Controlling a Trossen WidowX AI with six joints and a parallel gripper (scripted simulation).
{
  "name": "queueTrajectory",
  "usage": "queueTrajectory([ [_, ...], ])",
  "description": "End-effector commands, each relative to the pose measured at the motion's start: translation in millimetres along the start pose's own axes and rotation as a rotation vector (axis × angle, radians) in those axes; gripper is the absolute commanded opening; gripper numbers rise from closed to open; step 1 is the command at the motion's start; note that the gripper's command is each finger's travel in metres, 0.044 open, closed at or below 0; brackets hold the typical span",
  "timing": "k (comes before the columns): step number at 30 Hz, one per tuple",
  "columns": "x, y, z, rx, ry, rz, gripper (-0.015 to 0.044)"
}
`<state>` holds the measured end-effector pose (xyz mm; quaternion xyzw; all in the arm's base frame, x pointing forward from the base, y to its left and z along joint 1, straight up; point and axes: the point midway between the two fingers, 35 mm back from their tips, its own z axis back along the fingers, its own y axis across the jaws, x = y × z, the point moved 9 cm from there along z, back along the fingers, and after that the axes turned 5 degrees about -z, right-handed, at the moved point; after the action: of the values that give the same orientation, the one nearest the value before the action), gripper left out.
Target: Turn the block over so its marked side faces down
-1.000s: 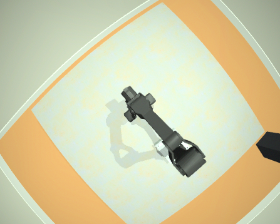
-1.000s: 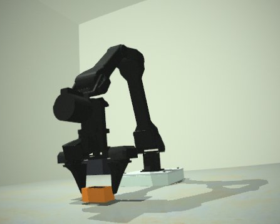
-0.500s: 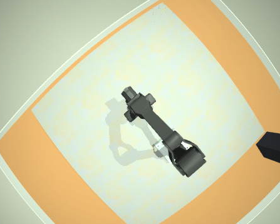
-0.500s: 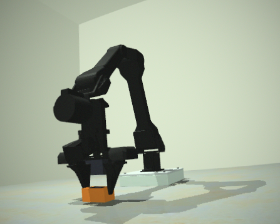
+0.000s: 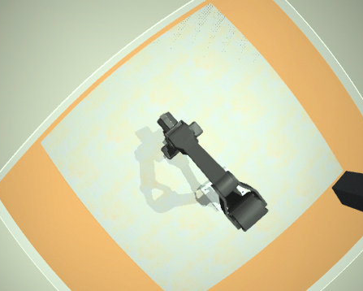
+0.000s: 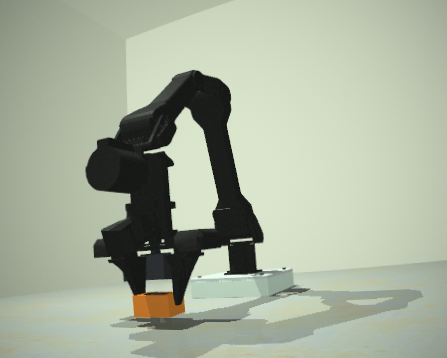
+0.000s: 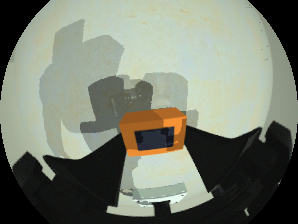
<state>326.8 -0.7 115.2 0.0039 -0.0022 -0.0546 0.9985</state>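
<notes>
The orange block (image 6: pixel 152 307) (image 7: pixel 145 119) has its dark marked patch (image 7: pixel 155 139) on the top side, facing up towards the wrist camera. My gripper (image 6: pixel 158 299) (image 7: pixel 153 131) points straight down and is shut on the block, one finger at each end. The block looks level and a little above the table (image 5: pixel 239 102) (image 6: pixel 395 325), with its shadow just below it in the exterior view. In the top view the arm hides the block and the fingertips.
The arm's pale base (image 6: pixel 230 287) stands behind the gripper in the exterior view. A black bar-like object (image 5: pixel 355 193) reaches in at the right edge in the top view. An orange border (image 5: pixel 32 199) surrounds the pale surface.
</notes>
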Motion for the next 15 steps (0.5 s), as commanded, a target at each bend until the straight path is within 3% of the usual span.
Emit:
queueTrajectory([
  [1,2,0,21,0.000,-0.023,-0.002,0.0000],
  [15,-10,-1,14,0.012,-0.177,-0.001,0.0000],
])
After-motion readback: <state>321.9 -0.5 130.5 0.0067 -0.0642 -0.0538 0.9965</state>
